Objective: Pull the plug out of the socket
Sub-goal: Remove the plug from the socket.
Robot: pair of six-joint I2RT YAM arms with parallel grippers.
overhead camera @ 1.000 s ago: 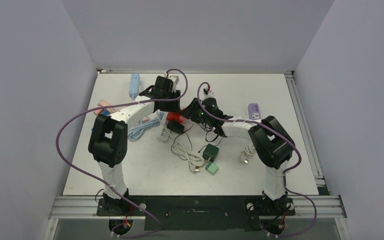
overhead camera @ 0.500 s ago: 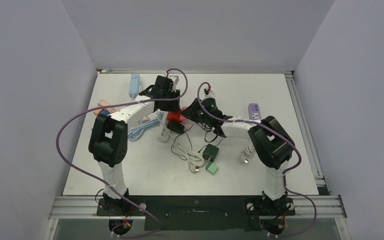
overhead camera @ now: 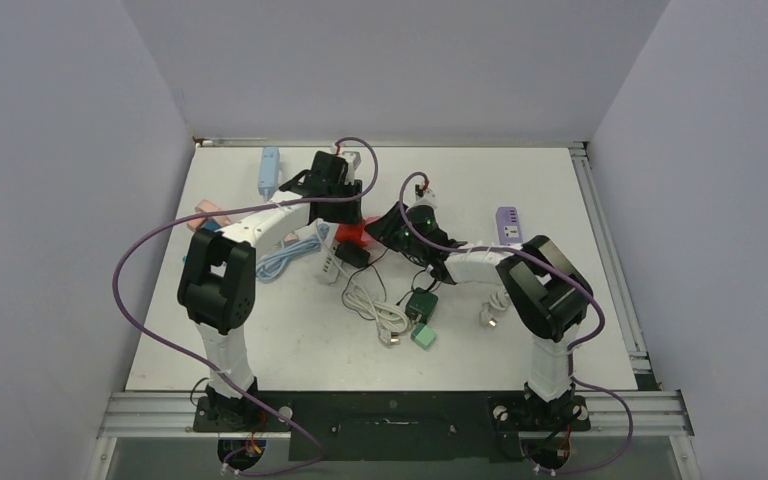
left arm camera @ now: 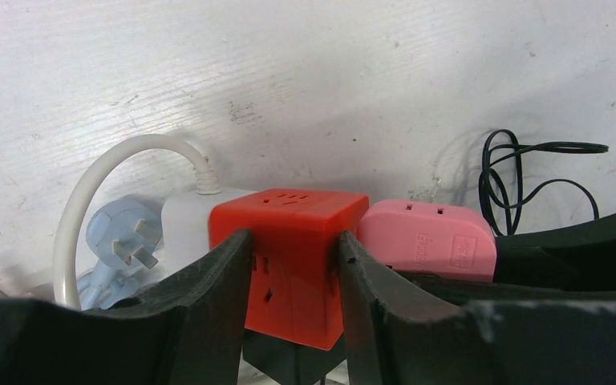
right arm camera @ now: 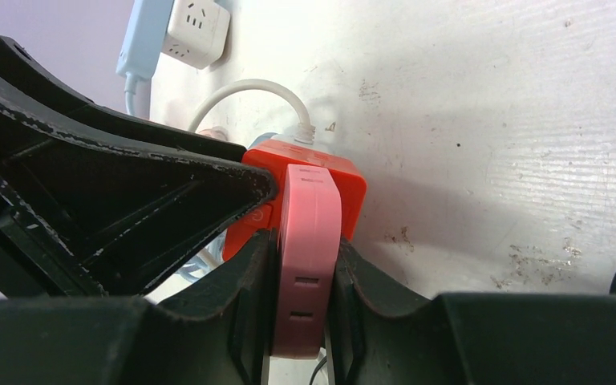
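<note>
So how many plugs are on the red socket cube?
3 showing: white plug on one side, pink plug opposite in the right fingers, black plug on its near face. Hidden faces may hold more.

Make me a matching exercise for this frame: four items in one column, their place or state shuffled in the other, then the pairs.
Items
1. red socket cube
2. pink plug
3. purple power strip
4. light green cube

Place or state
A. lying free, farthest right of the four
B. clamped in the right pincer
C. clamped in the left pincer
D. lying free, nearest the robot

Pairs: 1-C, 2-B, 3-A, 4-D
</note>
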